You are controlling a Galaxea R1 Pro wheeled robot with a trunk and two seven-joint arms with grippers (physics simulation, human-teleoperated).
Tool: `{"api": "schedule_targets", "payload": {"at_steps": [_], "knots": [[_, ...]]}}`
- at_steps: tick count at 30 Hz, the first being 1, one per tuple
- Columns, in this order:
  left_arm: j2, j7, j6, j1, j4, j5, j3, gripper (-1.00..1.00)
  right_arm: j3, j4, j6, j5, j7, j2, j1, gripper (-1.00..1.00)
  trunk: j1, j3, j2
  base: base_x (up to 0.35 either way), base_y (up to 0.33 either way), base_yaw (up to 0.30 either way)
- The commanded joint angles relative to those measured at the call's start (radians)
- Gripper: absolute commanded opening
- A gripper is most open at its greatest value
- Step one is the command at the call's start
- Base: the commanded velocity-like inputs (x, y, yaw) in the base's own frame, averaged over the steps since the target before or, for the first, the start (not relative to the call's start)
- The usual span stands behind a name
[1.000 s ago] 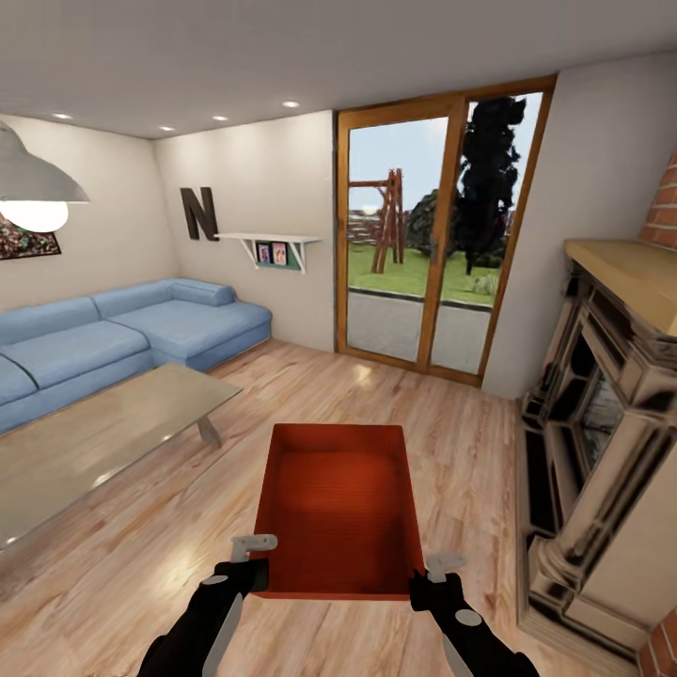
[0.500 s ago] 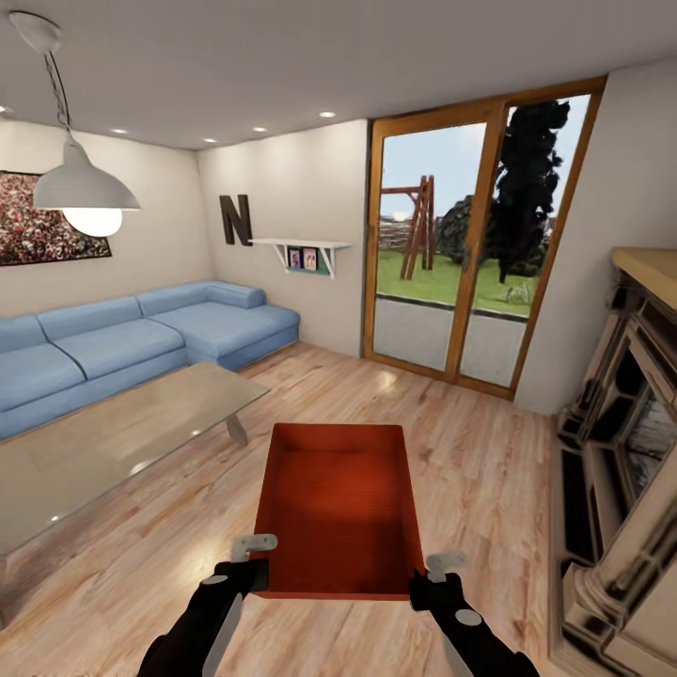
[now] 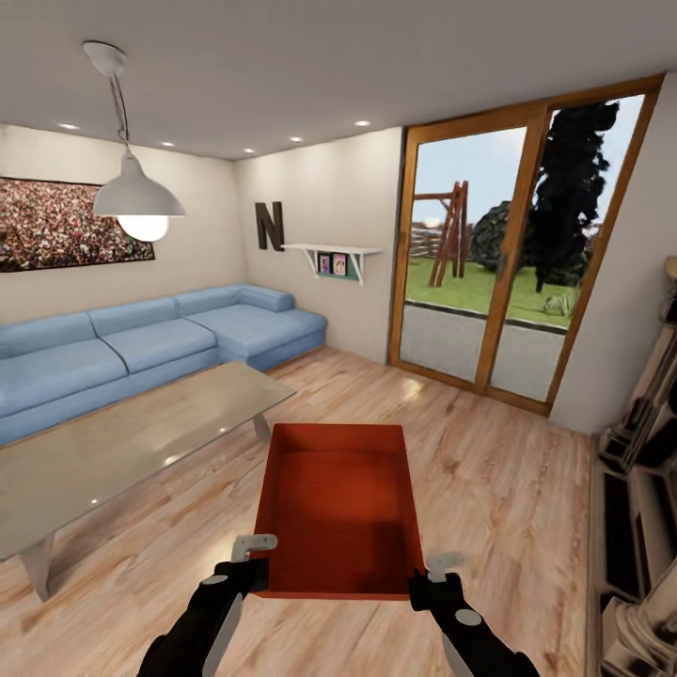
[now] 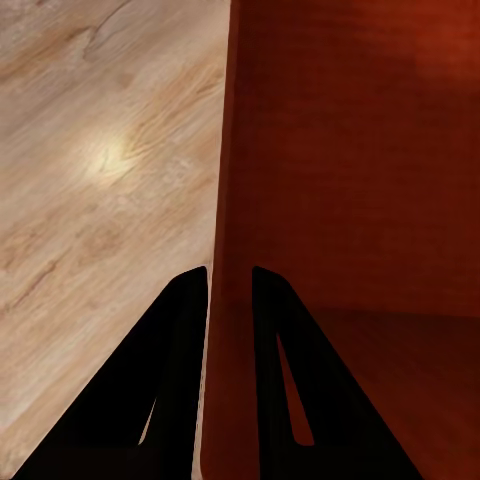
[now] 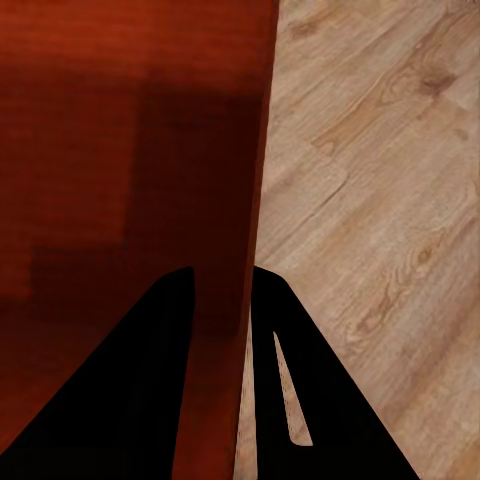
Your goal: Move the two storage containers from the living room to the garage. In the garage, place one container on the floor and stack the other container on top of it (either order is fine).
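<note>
The living room with its light wood plank floor (image 3: 489, 470) spreads ahead, a long blue corner sofa (image 3: 141, 343) along the far wall, a wood-framed glass double door (image 3: 512, 273) to the garden beyond it, and a pale glass-topped low table (image 3: 122, 442) near the robot's left side. Carried in front of the trunk, clear of the floor, is 1 orange-red rectangular lidless storage container (image 3: 338, 508) with thin low walls, its long axis pointing away from the robot and its near corners gripped by both arms. The left pincer (image 3: 252, 557) is pinching the container's left wall, 1 finger inside and 1 outside, as the left wrist view shows (image 4: 230, 285); the right pincer (image 3: 431, 575) pinches the right wall the same way (image 5: 222, 285). The step in hand looks like carrying this bin out toward the garage, so the good way is probably to hold both arms at matched height and spacing while the base turns and drives, since any spreading or squeezing between the 2 grips would likely flex or slip those thin walls. The turn should swing wide of the low table's corner, at a steady pace, with the bin kept level so it does not pivot on the 2 narrow grips.
</note>
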Motion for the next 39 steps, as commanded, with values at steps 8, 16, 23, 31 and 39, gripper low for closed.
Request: {"api": "schedule_targets", "payload": {"at_steps": [8, 16, 23, 31, 39], "knots": [[0.000, 0.008, 0.007, 0.000, -0.001, -0.024, 0.008, -1.00, 0.000, -0.003, -0.004, -0.001, -0.003, -0.001, -0.001, -1.00, 0.000, 0.003, -0.001, 0.000, 0.000, 0.116], [0.000, 0.007, 0.007, 0.000, 0.000, -0.023, 0.009, -1.00, 0.000, -0.004, -0.004, -0.001, -0.003, -0.001, -0.001, -1.00, 0.000, 0.003, -0.001, 0.000, 0.000, 0.001], [0.006, 0.007, 0.007, 0.000, -0.001, -0.023, 0.009, -1.00, 0.001, -0.004, -0.006, 0.000, -0.003, -0.001, -0.001, -1.00, 0.000, 0.003, -0.001, 0.000, 0.000, 0.016], [0.006, 0.007, 0.008, 0.000, -0.001, -0.023, 0.009, -1.00, 0.002, -0.004, -0.006, 0.000, -0.003, -0.001, -0.001, -1.00, 0.000, 0.003, -0.001, 0.000, 0.000, 0.240], [0.006, 0.007, 0.007, 0.000, 0.000, -0.023, 0.009, -1.00, 0.002, -0.004, -0.005, 0.000, -0.003, -0.001, -0.001, -1.00, 0.000, 0.003, -0.001, 0.000, 0.000, 0.290]]}}
